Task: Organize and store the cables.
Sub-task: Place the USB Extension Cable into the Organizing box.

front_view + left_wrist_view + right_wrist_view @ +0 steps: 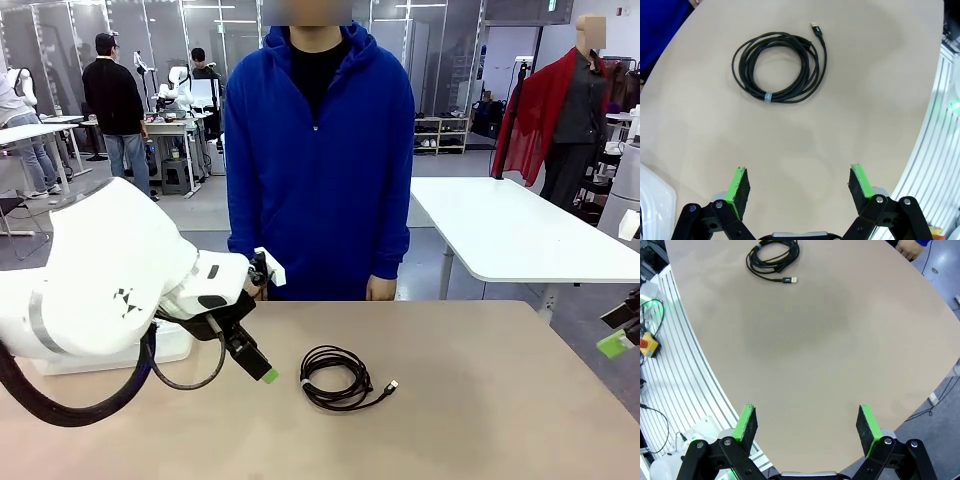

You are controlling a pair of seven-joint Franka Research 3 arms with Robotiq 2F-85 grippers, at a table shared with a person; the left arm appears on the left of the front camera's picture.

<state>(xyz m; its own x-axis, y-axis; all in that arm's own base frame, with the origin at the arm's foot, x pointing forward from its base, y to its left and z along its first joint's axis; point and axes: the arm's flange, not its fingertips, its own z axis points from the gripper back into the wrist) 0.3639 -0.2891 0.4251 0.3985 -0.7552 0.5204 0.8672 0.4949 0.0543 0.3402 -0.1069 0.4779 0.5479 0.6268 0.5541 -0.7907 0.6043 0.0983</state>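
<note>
Seeing coiled black cable (pixel 338 379) flat on table (pixel 480 420), mid-table, banded, plug end free. My left gripper (pixel 799 186) hovers near it, jaws spread, empty. My right gripper (pixel 807 424) well apart, also spread, empty.

Robotics lab / open workshop hall. Evidence: white robot arm (pixel 100 280) w/ thick black hose at beige table (pixel 480 400); more white worktables (pixel 510 235) on grey floor; glass partition walls (pixel 60 40) behind; bkgd people (pixel 115 105) standing at bench w/ equipment; shelving (pixel 440 135) far back. Right wrist view: red emergency-stop button (pixel 646 344) beside ribbed aluminium table edge (pixel 685 370), loose wiring nearby.
</note>
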